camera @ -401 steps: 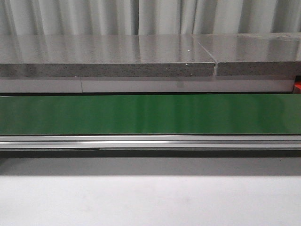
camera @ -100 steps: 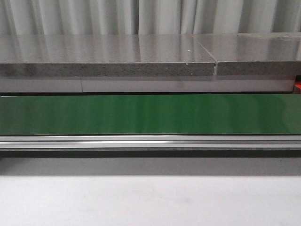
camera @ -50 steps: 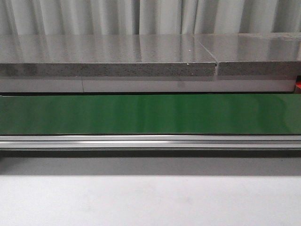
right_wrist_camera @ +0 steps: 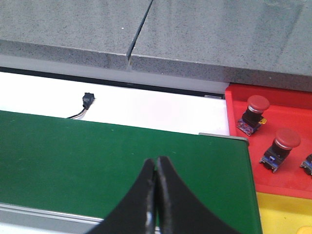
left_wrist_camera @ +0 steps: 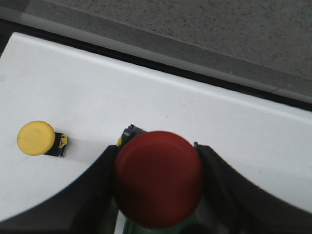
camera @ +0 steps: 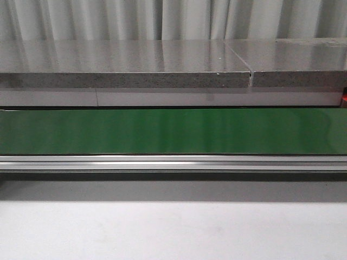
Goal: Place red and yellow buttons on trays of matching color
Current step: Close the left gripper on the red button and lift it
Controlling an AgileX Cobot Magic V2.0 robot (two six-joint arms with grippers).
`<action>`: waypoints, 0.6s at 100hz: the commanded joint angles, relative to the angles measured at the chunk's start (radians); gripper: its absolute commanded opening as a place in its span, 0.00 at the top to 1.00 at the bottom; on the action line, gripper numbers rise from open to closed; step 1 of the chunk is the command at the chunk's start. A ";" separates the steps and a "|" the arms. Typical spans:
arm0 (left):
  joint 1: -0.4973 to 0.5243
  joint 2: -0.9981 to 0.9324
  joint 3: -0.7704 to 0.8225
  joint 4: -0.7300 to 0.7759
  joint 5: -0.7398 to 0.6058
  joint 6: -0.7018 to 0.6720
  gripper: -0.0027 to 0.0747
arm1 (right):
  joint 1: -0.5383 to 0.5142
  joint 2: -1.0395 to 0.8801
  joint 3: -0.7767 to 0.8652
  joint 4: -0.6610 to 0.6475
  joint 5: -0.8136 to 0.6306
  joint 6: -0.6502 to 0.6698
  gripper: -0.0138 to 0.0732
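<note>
Red is what fills the left wrist view: a big round red mushroom-head button (left_wrist_camera: 159,178) sits clamped between the two black fingers (left_wrist_camera: 95,195) of the left gripper (left_wrist_camera: 159,187), which is closed snug against its sides, with a bit of the button's dark base poking out behind the cap. Just past it, on the white tabletop (left_wrist_camera: 170,105), a smaller round yellow-capped button (left_wrist_camera: 36,138) lies on its side, well apart from the gripper, its little dark base pointing toward the red one. Over on the other arm, the right gripper (right_wrist_camera: 156,195) has its black fingertips pressed together with nothing between them, hanging over the flat green conveyor belt (right_wrist_camera: 112,161). Beyond the end of the belt is a bright red plastic tray (right_wrist_camera: 287,109) with two red-capped buttons on it, one nearer (right_wrist_camera: 280,146) and one farther back (right_wrist_camera: 255,113), and a yellow plastic tray (right_wrist_camera: 282,212) sits right beside it on the near side. Farther back, a speckled grey stone slab (right_wrist_camera: 195,34) runs across. The front view only shows the belt, its metal rail and the slab, no arms in it.
</note>
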 commanded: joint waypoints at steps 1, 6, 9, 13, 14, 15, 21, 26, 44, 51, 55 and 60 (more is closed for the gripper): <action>-0.021 -0.098 0.011 -0.015 -0.032 0.014 0.99 | 0.004 -0.003 -0.036 0.011 -0.063 -0.008 0.92; -0.028 -0.124 0.050 -0.015 -0.044 0.014 0.99 | 0.004 -0.003 -0.036 0.011 -0.063 -0.008 0.92; -0.032 -0.138 0.077 -0.015 -0.056 0.016 0.99 | 0.004 -0.003 -0.036 0.011 -0.063 -0.008 0.92; -0.037 -0.161 0.119 -0.015 -0.068 0.024 0.99 | 0.004 -0.003 -0.036 0.011 -0.063 -0.008 0.92; -0.039 -0.165 0.126 -0.015 -0.073 0.024 0.99 | 0.004 -0.003 -0.036 0.011 -0.063 -0.008 0.92; -0.041 -0.173 0.141 -0.015 -0.076 0.024 0.99 | 0.004 -0.003 -0.036 0.011 -0.063 -0.008 0.92; -0.045 -0.205 0.203 -0.015 -0.098 0.024 0.99 | 0.004 -0.003 -0.036 0.011 -0.063 -0.008 0.92; -0.047 -0.232 0.265 -0.015 -0.111 0.024 0.99 | 0.004 -0.003 -0.036 0.011 -0.063 -0.008 0.92; -0.064 -0.325 0.444 -0.017 -0.166 0.024 0.99 | 0.004 -0.003 -0.036 0.011 -0.063 -0.008 0.92; -0.076 -0.350 0.505 -0.021 -0.198 0.024 0.99 | 0.004 -0.003 -0.036 0.011 -0.063 -0.008 0.92; -0.079 -0.359 0.538 -0.022 -0.214 0.024 0.99 | 0.004 -0.003 -0.036 0.011 -0.063 -0.008 0.92; -0.086 -0.362 0.571 -0.022 -0.238 0.024 0.99 | 0.004 -0.003 -0.036 0.011 -0.063 -0.008 0.92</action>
